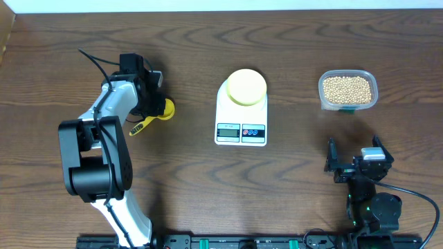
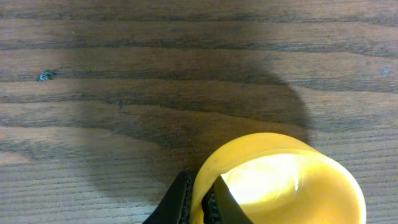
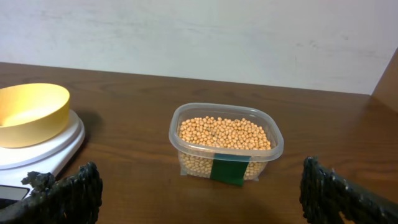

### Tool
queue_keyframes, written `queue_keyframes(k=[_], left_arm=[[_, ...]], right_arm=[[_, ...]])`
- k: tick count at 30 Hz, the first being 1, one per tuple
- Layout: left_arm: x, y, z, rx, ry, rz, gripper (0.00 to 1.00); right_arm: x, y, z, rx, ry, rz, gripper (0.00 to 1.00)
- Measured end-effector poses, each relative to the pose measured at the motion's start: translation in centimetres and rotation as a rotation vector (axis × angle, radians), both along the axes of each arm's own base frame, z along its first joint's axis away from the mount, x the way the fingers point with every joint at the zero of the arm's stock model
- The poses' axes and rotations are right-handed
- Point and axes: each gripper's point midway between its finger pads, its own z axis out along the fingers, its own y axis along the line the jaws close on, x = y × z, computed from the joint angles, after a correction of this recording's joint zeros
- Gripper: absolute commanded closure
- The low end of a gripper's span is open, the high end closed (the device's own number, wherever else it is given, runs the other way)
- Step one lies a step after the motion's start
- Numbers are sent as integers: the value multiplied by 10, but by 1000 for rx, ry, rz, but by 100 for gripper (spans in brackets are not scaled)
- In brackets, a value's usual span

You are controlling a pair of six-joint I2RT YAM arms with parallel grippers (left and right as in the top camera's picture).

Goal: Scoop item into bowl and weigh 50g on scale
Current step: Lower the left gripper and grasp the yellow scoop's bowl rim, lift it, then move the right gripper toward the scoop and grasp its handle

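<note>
A pale-yellow bowl [image 1: 246, 86] [image 3: 31, 112] stands on the back of the white scale [image 1: 241, 128] [image 3: 56, 146] at the table's centre. The tan beans [image 1: 346, 88] [image 3: 224, 132] fill a clear tub [image 1: 348, 104] [image 3: 273, 149] at the back right. At the left lies a bright yellow scoop [image 1: 165, 108] [image 2: 286, 180], its handle pointing toward the front left. My left gripper [image 1: 154, 97] [image 2: 202, 200] is shut on the scoop's cup wall, one finger inside and one outside. My right gripper [image 1: 353, 162] [image 3: 202, 183] stands open in front of the tub, holding nothing.
The scale's display and two buttons face the front edge. A green label marks the tub's front wall. Bare wooden table lies between the scoop and the scale, and between the scale and the tub. A pale wall rises behind the table.
</note>
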Motion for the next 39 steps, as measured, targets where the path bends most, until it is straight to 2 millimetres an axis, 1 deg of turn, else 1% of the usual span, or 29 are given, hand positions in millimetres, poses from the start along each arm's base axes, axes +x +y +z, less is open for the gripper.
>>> queue_keyframes(k=[6,9,12,15,17,20,22,23,24,25,27,30,34,39], left_arm=[[2,0,1,-10,-1,44,92],[4,0,3,-25,-2,114,92],[12,2,15,-52,-43,230,92],[27,3,48,-109,-141,391,92],[38,4,84,-181,-232,540,92],[45,4,131,-317,-317,775,92],[44,4,150,-404,-333,921,92],[43,4,154,-426,-330,959,92],[40,4,159,-479,-315,1063,92],[38,4,159,-505,-298,1123,92],[35,2,157,-557,-258,1229,92],[34,-2,156,-611,-225,1313,92],[34,-5,156,-644,-201,1364,92],[38,-12,159,-686,-197,1376,93]], right_arm=[[0,0,0,0,0,0,1],[0,0,0,0,0,0,1],[0,0,0,0,0,0,1],[0,0,0,0,0,0,1],[0,0,0,0,0,0,1],[0,2,1,6,-4,11,1],[0,4,6,10,-23,23,1],[0,5,11,12,-45,30,1],[1,6,18,12,-72,33,1],[0,6,26,13,-104,36,1],[0,7,35,21,-143,43,1],[-1,14,37,46,-149,81,1],[-3,29,44,100,-169,172,1],[-1,41,41,150,-110,241,1]])
